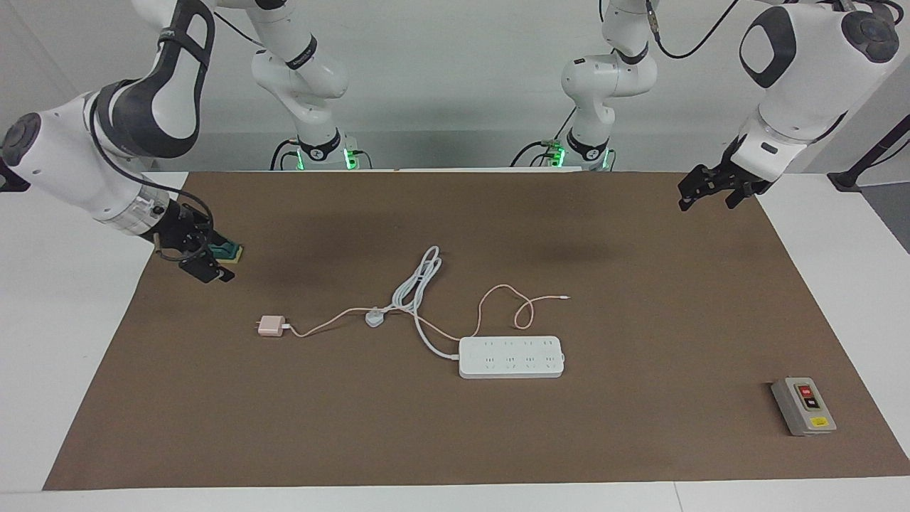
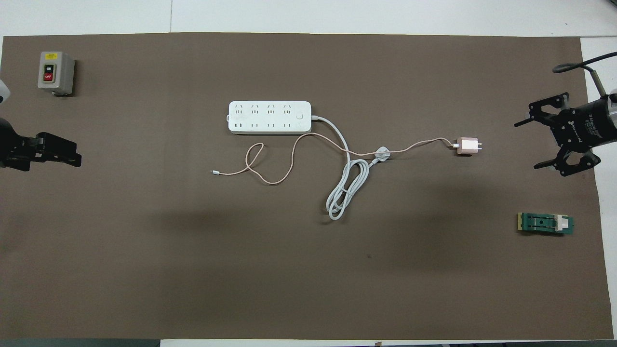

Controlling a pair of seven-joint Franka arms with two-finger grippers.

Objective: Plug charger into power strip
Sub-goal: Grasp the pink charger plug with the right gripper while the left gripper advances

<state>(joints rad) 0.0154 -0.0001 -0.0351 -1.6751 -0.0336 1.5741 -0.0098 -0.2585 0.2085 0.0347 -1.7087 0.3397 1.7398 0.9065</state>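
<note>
The pale pink charger [image 1: 271, 326] [image 2: 466, 146] lies on the brown mat, toward the right arm's end, prongs pointing away from the power strip. Its thin pink cable [image 1: 498, 295] [image 2: 270, 179] crosses the white cord and loops nearer the robots than the strip. The white power strip [image 1: 511, 356] [image 2: 270, 117] lies flat mid-table, sockets up. My right gripper [image 1: 213, 267] [image 2: 532, 143] hangs open and empty above the mat's edge, beside the charger. My left gripper [image 1: 707, 201] [image 2: 58, 152] is open and empty, up over the left arm's end of the mat.
The strip's thick white cord [image 1: 416, 284] [image 2: 344, 193] coils nearer the robots, its white plug [image 1: 375, 318] [image 2: 382, 154] lying on the pink cable. A grey button box [image 1: 803, 406] [image 2: 55, 73] sits toward the left arm's end. A green block [image 1: 226, 250] [image 2: 545, 223] lies near the right gripper.
</note>
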